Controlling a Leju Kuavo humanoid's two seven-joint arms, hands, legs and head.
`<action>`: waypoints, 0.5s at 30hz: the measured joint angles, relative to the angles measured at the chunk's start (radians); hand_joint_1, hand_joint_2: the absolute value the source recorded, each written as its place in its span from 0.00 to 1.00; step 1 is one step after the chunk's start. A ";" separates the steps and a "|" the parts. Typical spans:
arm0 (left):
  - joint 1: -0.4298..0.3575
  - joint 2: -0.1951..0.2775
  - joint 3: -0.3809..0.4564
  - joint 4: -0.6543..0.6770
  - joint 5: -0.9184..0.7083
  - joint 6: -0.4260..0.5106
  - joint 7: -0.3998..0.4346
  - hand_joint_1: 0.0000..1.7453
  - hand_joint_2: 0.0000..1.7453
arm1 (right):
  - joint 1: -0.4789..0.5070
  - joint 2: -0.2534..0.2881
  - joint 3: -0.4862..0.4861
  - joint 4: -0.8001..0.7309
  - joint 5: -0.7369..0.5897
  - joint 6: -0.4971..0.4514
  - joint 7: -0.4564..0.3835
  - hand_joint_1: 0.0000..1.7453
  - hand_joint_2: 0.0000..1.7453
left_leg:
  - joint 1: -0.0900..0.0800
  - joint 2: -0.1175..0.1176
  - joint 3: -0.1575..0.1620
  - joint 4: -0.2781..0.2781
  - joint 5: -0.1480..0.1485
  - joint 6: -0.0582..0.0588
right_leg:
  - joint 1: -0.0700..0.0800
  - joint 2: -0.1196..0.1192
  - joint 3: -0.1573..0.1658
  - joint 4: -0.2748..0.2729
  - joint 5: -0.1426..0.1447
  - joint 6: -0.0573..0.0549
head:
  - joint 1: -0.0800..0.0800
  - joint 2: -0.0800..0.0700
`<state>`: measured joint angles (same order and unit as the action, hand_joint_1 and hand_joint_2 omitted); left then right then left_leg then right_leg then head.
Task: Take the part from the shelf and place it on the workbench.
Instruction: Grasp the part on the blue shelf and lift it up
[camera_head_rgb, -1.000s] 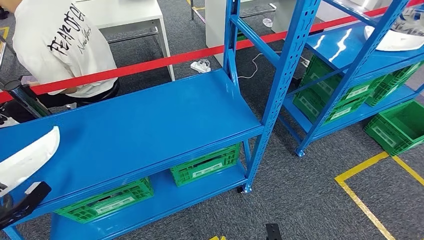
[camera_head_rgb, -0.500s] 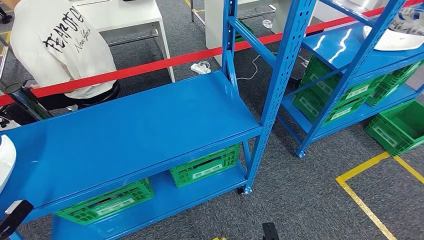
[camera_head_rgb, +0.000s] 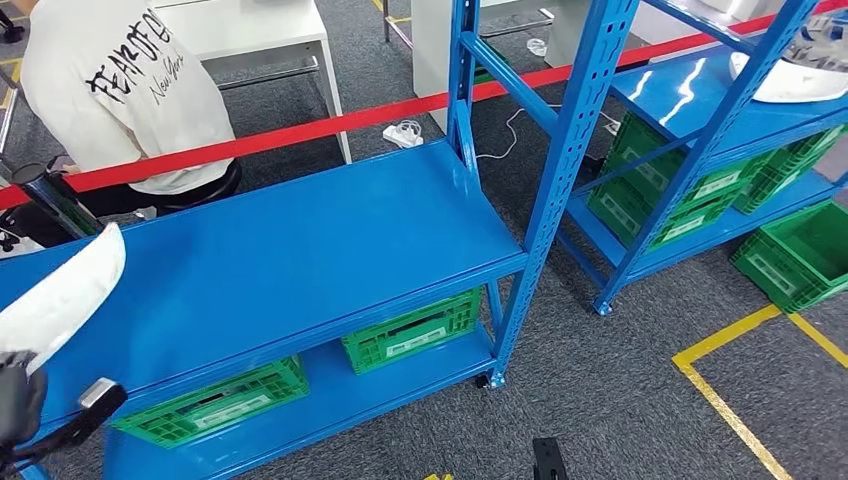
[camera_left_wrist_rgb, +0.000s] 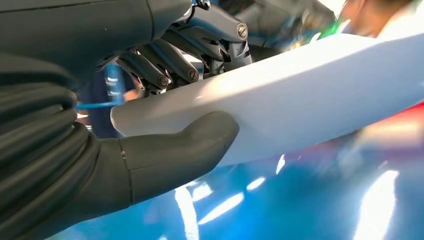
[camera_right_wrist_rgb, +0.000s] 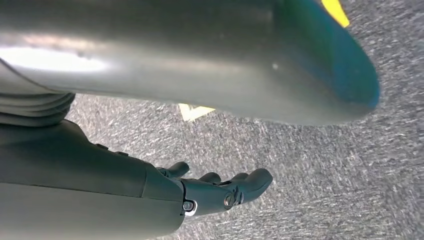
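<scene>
The left hand (camera_left_wrist_rgb: 170, 100) grips the white part (camera_left_wrist_rgb: 310, 95) over the blue shelf (camera_head_rgb: 300, 250), its far end cut off; the right hand (camera_right_wrist_rgb: 215, 192) hangs loosely spread, holding nothing.

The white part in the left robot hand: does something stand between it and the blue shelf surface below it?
Nothing visible does. The left robot hand grips the white part over the blue shelf surface, and that stretch of surface is bare.
</scene>
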<state>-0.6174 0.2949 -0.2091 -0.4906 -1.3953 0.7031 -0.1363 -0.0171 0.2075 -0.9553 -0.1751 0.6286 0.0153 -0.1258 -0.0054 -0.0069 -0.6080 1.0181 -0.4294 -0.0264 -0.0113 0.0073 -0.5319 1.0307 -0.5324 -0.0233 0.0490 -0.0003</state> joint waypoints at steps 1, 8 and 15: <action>-0.010 -0.025 0.047 -0.029 -0.013 0.000 -0.045 1.00 1.00 | -0.002 0.000 -0.002 0.000 -0.001 0.000 0.000 0.00 0.00 | 0.000 0.001 0.000 0.000 0.000 0.000 | 0.000 0.002 -0.001 0.000 0.001 0.001 | 0.000 0.000; -0.148 -0.177 0.298 -0.114 -0.007 0.000 -0.297 1.00 1.00 | -0.016 -0.001 -0.010 0.000 -0.003 0.019 -0.016 0.00 0.00 | 0.000 0.001 -0.001 0.001 0.000 0.000 | 0.000 0.002 0.000 -0.001 0.002 0.002 | 0.000 0.000; -0.237 -0.270 0.407 -0.103 0.206 -0.001 -0.523 1.00 1.00 | -0.023 0.000 -0.011 0.000 -0.002 0.031 -0.025 0.00 0.00 | 0.000 0.001 -0.001 0.001 0.000 0.000 | 0.000 0.002 0.000 -0.001 0.002 0.001 | 0.000 0.000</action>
<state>-0.8541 0.0248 0.1975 -0.5934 -1.1890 0.7023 -0.6598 -0.0402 0.2077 -0.9662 -0.1751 0.6269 0.0463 -0.1509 -0.0058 -0.0056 -0.6090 1.0188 -0.4294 -0.0263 -0.0111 0.0098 -0.5321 1.0298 -0.5308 -0.0218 0.0488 -0.0001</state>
